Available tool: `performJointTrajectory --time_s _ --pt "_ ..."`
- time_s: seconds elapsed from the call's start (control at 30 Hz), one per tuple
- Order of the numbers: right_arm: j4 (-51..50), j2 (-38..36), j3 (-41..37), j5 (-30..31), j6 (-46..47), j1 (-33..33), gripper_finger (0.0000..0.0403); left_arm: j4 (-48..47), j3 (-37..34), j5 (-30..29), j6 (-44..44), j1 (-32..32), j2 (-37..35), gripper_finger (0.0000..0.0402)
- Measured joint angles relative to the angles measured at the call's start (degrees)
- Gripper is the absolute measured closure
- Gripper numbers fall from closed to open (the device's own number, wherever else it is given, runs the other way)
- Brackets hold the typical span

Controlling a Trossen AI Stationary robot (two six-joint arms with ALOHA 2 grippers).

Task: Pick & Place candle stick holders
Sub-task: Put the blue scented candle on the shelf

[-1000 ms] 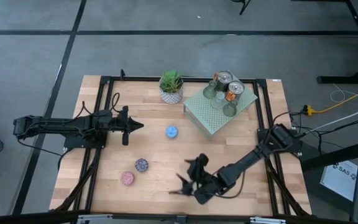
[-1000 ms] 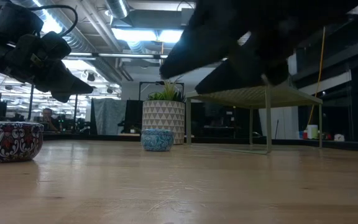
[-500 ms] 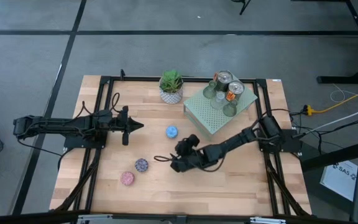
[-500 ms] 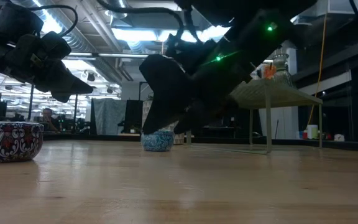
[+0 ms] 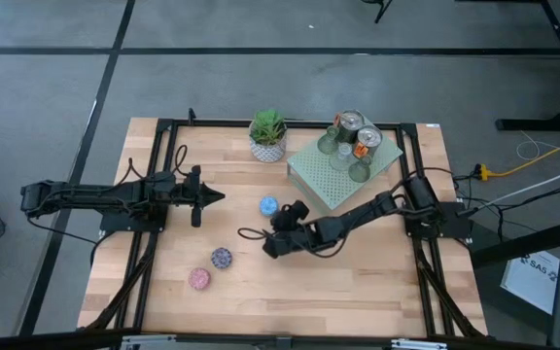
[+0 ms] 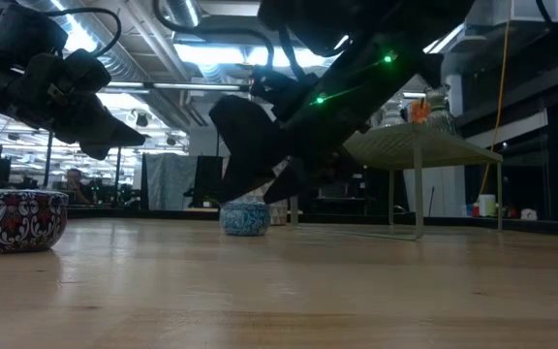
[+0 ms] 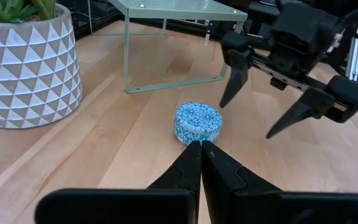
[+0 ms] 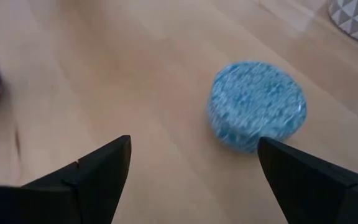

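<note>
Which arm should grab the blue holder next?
Right. Its tool hangs open just beside the blue holder, fingers spread and aimed at it. The left tool is shut and sits farther off.

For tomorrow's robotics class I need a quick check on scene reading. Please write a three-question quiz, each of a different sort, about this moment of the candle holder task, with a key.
1. True or false: the right gripper is open.
2. Which candle holder lies nearest that gripper? A) the blue holder B) the purple holder C) the pink holder
3. Fill in: the plant stands beside the pale green ____ carrying several holders.

Key: 1 true; 2 A; 3 stand. The left gripper, shut, waits at the table's left side.
</note>
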Motion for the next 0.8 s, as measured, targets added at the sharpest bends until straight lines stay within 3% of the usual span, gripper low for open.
performJointTrajectory --time_s 0.4,0.8 --pt "0.78 0.00 0.00 -2.66 0.86 -2.26 0.0049 0.00 0.00 -0.01 0.00 0.01 0.00 0.0395" --pt "0.64 0.00 0.00 -2.97 1.90 -4.47 0.0016 0.00 0.00 0.00 0.00 0.00 0.00 0.0393"
